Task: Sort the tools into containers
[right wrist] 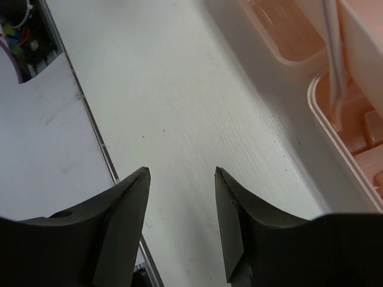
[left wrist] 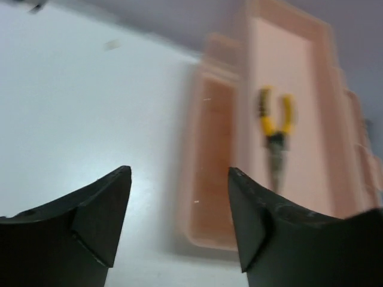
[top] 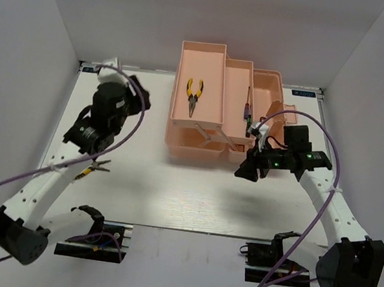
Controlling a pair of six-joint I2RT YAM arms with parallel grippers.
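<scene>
Two empty grippers from above: left gripper (top: 133,92) parted wide left of the toolbox (top: 198,148), right gripper (top: 247,170) parted at its near right corner. Yellow-handled pliers (top: 194,96) already in the left tray (top: 179,85); orange-handled pliers (top: 93,168) loose on the table (top: 171,197) beside the left arm; thin tools (top: 248,107) in the middle tray (top: 239,62). Left wrist: blurred, nothing between the fingers (left wrist: 90,215), pliers tray ahead. Right wrist: bare table between the fingers, toolbox wall close on the right. Likely risks: clipping that wall and shoving the box; fumbling the flat-lying pliers.
</scene>
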